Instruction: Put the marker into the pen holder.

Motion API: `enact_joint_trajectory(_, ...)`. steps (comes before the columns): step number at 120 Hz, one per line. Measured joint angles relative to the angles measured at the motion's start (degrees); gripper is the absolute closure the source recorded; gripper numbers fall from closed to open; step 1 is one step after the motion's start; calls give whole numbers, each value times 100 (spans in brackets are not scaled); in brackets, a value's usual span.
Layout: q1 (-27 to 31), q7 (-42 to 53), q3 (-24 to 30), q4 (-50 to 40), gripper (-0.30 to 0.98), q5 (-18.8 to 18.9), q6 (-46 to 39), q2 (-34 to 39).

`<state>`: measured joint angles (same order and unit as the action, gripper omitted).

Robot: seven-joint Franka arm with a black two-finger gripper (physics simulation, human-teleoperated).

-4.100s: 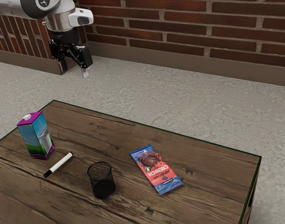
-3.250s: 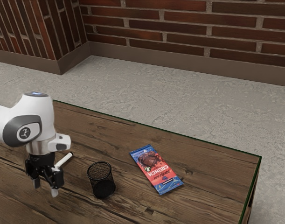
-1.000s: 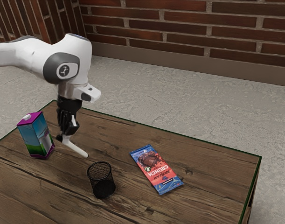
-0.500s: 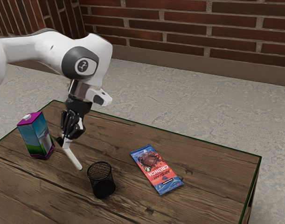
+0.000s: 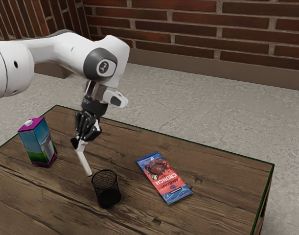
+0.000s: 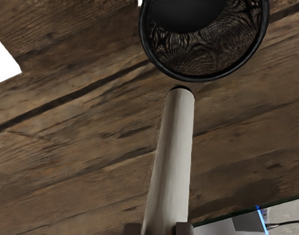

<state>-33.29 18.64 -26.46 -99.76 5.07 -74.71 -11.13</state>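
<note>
Carried closer to the holder [image 5: 106, 190] since the earlier frame: the marker [image 5: 83, 163], tilted, its low end near the rim but outside it. By the gripper [image 5: 80, 143] it is clasped from two sides — the jaws are parted only by its thickness. Room is left as a gap of wood between holder and bar [image 5: 164, 177], and another between marker and carton [image 5: 35, 143]. Beyond, the table [image 5: 208, 215] is bounded by its far edge, then floor [image 5: 188, 112], then brick wall [image 5: 193, 36].
</note>
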Motion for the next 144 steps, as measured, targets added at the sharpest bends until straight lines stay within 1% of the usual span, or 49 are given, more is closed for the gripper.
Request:
enact_joint_trajectory(44,107,153,84,522,79,-322,-71,-611)
enact_joint_trajectory(68,75,214,160,544,79,-469,-136,-681)
enact_joint_trajectory(88,104,243,202,552,42,-535,-133,-717)
enact_joint_trajectory(100,106,253,201,552,26,-567,-129,-681)
enact_joint_trajectory(104,51,243,187,546,22,-566,-138,-421)
enact_joint_trajectory(106,-15,228,177,518,21,-538,-172,-119)
enact_joint_trajectory(108,-102,200,172,448,19,-482,-224,277)
enact_joint_trajectory(113,-431,70,177,-5,16,-161,-407,1661)
enact_joint_trajectory(117,-510,-61,126,-227,14,113,-535,2322)
enact_joint_trajectory(121,-298,-188,4,-245,12,313,-644,2592)
enact_joint_trajectory(124,222,-272,13,-215,10,297,-714,2497)
enact_joint_trajectory(126,992,-301,467,-209,10,249,-780,2348)
enact_joint_trajectory(127,1455,-311,809,-206,9,227,-815,2284)
enact_joint_trajectory(129,2161,-335,1369,-201,8,194,-880,2186)
enact_joint_trajectory(132,2831,-373,1962,-196,7,170,-962,2093)
enact_joint_trajectory(134,3082,-397,2228,-186,7,165,-1010,2049)
enact_joint_trajectory(137,3296,-432,2496,-143,6,152,-1081,2014)
enact_joint_trajectory(144,3522,-511,2789,-79,5,100,-1148,1988)
